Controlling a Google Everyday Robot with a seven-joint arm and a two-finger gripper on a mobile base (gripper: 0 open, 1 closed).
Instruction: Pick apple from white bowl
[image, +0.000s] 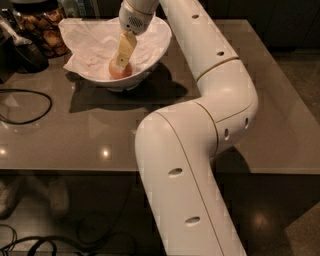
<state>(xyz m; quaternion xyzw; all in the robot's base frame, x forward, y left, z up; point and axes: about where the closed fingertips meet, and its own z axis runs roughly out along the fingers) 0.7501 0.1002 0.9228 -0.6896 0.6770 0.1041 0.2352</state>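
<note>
Because the small round reddish-orange apple (118, 73) sits in the big white paper-lined bowl (159, 46) right under the arm's tan gripper (121, 62), touching its tip, I cannot tell if the gripper holds it.

I see my end effector (121, 62) low inside the white bowl (150, 64), right over the top of the apple (119, 73). The apple lies on the crumpled white paper (92, 47) lining the bowl. The bowl sits near the far edge of the tabletop (75, 140). A jar of brown snacks (44, 30) stands just left of it, a black cable (30, 114) loops by the left edge, and my white arm (220, 100) rises over the near edge.
</note>
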